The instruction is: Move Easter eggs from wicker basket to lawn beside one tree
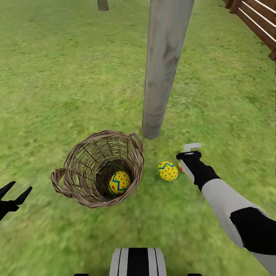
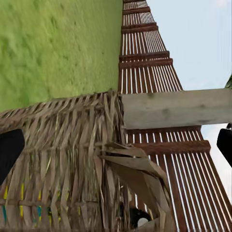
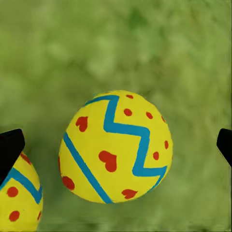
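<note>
The wicker basket (image 1: 76, 180) stands on the lawn (image 1: 57, 76) and holds one Easter egg (image 1: 119, 182). A second egg (image 1: 168, 171) lies on the grass to its right, close to the pale tree trunk (image 1: 165, 65). My right gripper (image 1: 188, 152) hangs open just right of that egg; in the right wrist view the egg (image 3: 116, 147) lies on grass at the lower left edge. A third egg (image 3: 17, 198) lies beside it, mostly hidden by the gripper in the head view. My left gripper (image 1: 15, 192) is open and empty, left of the basket (image 2: 63, 159).
A brown slat fence (image 1: 257, 19) runs along the far right. Another trunk (image 1: 102, 4) stands far back. Open grass surrounds the basket and the tree. My base (image 1: 138, 262) shows at the bottom edge.
</note>
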